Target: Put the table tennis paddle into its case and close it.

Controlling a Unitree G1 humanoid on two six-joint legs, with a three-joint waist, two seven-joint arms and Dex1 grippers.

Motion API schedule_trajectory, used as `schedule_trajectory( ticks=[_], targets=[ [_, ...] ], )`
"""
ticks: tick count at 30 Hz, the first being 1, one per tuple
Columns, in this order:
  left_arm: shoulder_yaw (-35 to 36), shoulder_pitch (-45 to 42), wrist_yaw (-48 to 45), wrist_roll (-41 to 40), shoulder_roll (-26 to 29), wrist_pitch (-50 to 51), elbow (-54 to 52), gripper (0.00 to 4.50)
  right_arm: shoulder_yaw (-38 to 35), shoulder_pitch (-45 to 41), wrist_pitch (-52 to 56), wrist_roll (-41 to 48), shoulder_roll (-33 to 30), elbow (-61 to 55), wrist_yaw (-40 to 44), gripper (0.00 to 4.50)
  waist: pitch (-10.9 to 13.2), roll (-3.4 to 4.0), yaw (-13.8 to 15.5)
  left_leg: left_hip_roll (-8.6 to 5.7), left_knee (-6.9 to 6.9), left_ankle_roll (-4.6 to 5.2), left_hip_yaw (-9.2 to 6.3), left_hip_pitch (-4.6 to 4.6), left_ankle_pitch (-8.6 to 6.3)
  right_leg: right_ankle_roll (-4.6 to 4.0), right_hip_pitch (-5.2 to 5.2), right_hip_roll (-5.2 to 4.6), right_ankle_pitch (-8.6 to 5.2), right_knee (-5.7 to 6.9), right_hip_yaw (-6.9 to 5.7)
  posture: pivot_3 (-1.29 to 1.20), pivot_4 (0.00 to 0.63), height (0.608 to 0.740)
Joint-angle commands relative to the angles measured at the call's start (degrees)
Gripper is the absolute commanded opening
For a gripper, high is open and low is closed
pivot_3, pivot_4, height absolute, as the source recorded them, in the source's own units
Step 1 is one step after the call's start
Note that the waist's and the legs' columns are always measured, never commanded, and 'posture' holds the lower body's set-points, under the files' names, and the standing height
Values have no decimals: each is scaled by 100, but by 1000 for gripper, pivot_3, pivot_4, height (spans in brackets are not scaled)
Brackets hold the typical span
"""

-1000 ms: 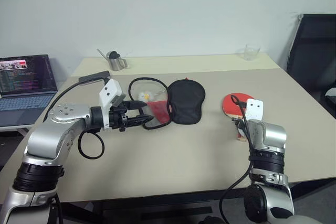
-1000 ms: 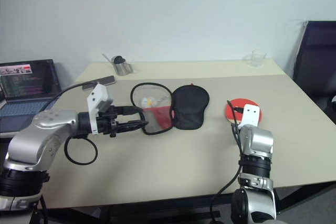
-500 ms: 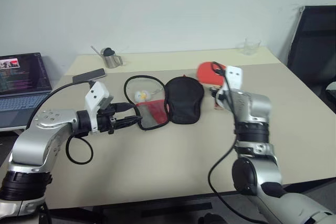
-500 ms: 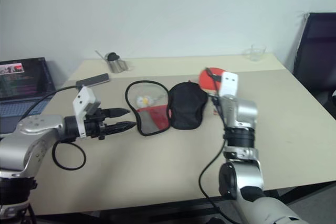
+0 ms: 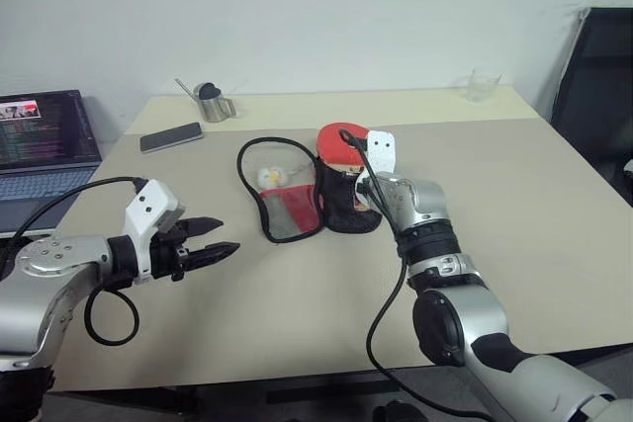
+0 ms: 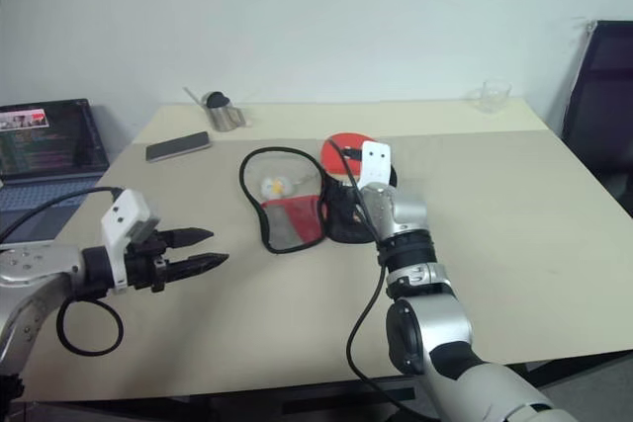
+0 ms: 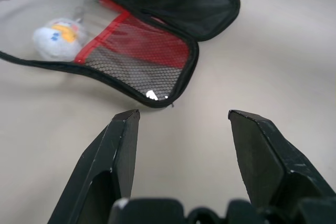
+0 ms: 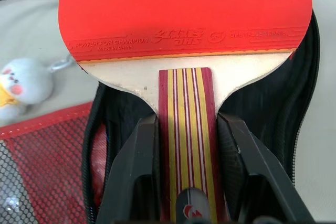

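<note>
Clamping the paddle [image 8: 184, 51] by its handle, right pincer [image 8: 186, 129] over the open case [image 5: 307, 190] on the surface [image 5: 495, 205]. Stiff, light bat, probably best kept gripped at the handle. Soft, floppy pouch at twelve o'clock. Left pincer [image 5: 213, 239] apart, empty, at nine o'clock.

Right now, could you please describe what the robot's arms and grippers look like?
Both arms are silver metal with black joint bands. Each wrist carries a white block, and a black cable loops along each arm. The left gripper and right gripper each have two black tapered fingers.
</note>
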Motion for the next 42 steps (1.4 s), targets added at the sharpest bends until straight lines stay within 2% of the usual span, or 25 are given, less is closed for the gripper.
schedule_trajectory(
  ticks=[1,16,36,42],
  targets=[
    [304,66,108,-132,71,63,-286,2947,119,-240,-307,150,401,49,-79,1105,0,0,-10,1,0,0,1,1,0,0,0,1,0,1,0,0,150,740],
    [510,396,308,-314,58,184,-597,2947,346,-363,-808,296,470,965,-44,1105,0,0,-26,4,1,0,6,4,0,-1,-1,4,1,8,3,0,150,740],
    [490,370,602,-570,91,426,-904,2947,296,-719,-1760,327,279,1893,-608,1105,-2,-3,-29,4,8,-2,8,8,1,-3,0,4,1,20,5,0,150,740],
    [473,344,673,-623,107,480,-959,2947,346,-741,-1752,375,318,1977,-489,1105,-2,-3,-29,4,8,-2,10,9,1,-3,0,5,1,21,6,0,150,740]
  ],
)
